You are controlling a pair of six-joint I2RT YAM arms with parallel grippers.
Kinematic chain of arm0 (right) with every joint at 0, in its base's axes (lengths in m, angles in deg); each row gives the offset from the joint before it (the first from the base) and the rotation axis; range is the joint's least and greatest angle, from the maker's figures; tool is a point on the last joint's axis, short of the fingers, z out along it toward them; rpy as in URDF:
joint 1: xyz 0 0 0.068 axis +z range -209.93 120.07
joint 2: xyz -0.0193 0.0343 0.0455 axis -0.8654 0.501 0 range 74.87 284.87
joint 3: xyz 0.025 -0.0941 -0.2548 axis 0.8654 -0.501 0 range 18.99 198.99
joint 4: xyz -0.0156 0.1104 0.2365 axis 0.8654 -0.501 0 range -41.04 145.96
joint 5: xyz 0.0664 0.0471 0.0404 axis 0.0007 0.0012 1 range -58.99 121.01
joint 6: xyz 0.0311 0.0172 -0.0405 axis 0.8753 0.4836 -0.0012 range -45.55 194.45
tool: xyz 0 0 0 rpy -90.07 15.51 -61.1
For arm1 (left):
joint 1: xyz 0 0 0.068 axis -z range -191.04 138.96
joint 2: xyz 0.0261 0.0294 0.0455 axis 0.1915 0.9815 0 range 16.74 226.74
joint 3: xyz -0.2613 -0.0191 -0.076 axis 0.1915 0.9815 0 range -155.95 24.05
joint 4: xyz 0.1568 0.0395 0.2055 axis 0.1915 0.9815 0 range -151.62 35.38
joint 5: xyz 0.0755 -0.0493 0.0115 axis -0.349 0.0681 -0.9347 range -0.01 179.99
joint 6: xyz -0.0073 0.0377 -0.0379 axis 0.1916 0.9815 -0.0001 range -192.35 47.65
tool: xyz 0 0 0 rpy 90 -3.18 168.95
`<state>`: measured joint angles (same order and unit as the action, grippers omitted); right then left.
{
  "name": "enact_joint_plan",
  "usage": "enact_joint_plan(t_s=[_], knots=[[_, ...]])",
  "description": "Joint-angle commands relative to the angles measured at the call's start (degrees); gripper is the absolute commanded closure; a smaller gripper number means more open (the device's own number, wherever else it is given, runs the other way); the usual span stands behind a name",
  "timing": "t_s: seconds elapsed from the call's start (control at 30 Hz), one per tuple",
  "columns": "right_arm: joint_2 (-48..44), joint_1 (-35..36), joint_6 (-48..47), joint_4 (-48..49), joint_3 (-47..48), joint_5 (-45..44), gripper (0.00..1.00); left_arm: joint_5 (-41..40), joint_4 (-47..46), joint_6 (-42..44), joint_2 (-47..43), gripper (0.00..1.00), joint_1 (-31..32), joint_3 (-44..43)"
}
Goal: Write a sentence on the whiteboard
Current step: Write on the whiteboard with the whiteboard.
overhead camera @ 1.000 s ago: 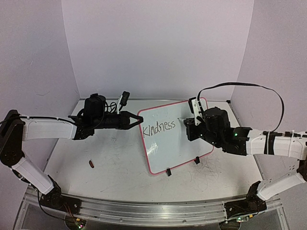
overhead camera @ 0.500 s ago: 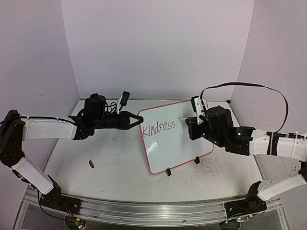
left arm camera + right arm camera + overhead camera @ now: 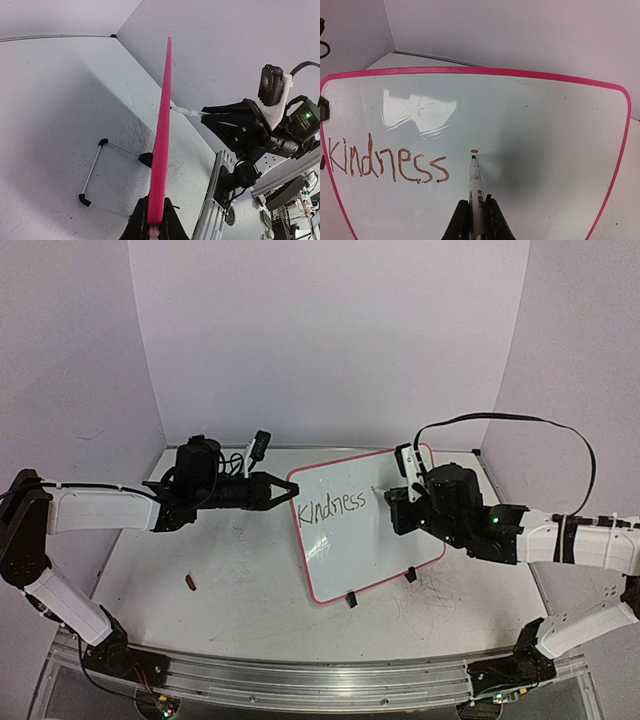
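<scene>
The whiteboard (image 3: 352, 552) is small and white, with a thin pink rim and round corners. It stands tilted on its two black clip feet (image 3: 351, 600) in the middle of the table (image 3: 250, 580), between my two arms. The sentence (image 3: 387, 162) is just one word so far, "Kindness", in dark marker lines. It sits on the left half of the board, and the K is very near the pink rim.

My left gripper (image 3: 285, 492) pinches the left edge of the board tight (from that wrist I see the board only as a thin pink line going up). My right gripper (image 3: 473, 215) is clamped on a marker (image 3: 476, 182). The marker's black tip points at the board, just under a tiny dot (image 3: 474, 150) to the right of the last "s". I cannot tell if the tip is pressing on the white.

To the right of the word the board is bare, but for the tiny dot, all the way to the pink rim. Under the word there is a wide bare white part too. The top rim is well above the letters.
</scene>
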<state>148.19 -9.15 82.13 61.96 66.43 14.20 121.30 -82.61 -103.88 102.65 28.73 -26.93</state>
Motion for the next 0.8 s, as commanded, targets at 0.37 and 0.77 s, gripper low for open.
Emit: enact_joint_plan(t_s=[0.37,0.77], knots=[[-0.44,-0.02,3.71,-0.71,-3.11,0.8,1.0,0.58,-0.01,-1.03,-0.26,1.0,0.49,-1.31],[-1.15,0.0,4.8,-1.57,-4.35,1.7,1.0,0.59,-0.01,-1.07,-0.16,1.0,0.5,-1.34]])
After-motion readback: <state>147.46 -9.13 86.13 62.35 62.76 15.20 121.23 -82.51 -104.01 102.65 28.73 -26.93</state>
